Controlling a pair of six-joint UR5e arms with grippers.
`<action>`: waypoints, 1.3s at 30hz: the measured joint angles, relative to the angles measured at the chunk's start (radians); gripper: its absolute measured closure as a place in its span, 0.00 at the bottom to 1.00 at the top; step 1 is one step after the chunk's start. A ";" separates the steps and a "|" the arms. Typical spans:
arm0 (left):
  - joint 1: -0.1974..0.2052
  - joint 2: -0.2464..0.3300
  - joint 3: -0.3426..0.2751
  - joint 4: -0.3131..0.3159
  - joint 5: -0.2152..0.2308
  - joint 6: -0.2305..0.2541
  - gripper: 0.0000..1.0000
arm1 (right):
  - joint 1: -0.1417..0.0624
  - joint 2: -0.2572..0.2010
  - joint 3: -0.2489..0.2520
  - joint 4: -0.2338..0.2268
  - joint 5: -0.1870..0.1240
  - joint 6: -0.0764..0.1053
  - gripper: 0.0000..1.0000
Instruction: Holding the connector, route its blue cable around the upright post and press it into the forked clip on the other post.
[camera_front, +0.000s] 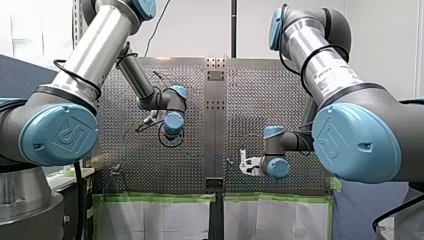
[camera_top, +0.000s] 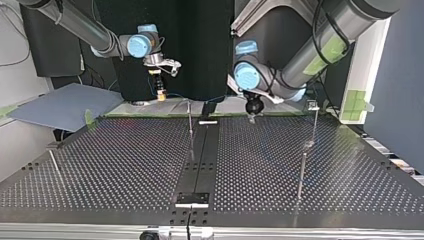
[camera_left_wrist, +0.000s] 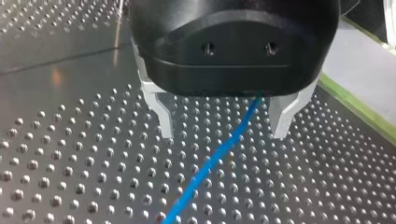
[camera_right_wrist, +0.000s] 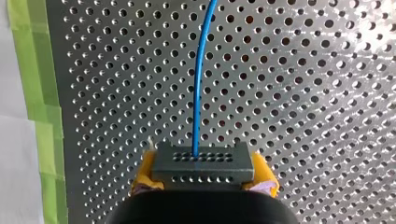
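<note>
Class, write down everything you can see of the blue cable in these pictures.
The blue cable is thin, smooth and plastic-looking. One end enters the holed face of a dark grey connector, which is clamped between the yellow pads of the right tool. From there it runs ahead over the perforated table in a gentle curve. Further along it passes between the open metal fingers of the left tool, apparently touching neither.

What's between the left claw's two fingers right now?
The blue cable runs through the gap between the open fingers of the left claw. Below it is only perforated table. The left wrist view shows this.
</note>
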 joint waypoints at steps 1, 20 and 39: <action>-0.003 0.000 0.000 -0.002 0.001 -0.002 0.00 | 0.000 0.000 0.000 -0.001 0.000 0.000 0.99; -0.012 -0.024 -0.001 -0.020 0.012 -0.060 0.00 | -0.006 -0.001 0.000 -0.014 0.001 0.000 0.99; -0.021 -0.120 -0.004 0.002 0.104 -0.149 0.00 | -0.006 0.000 0.000 -0.021 -0.004 0.003 0.99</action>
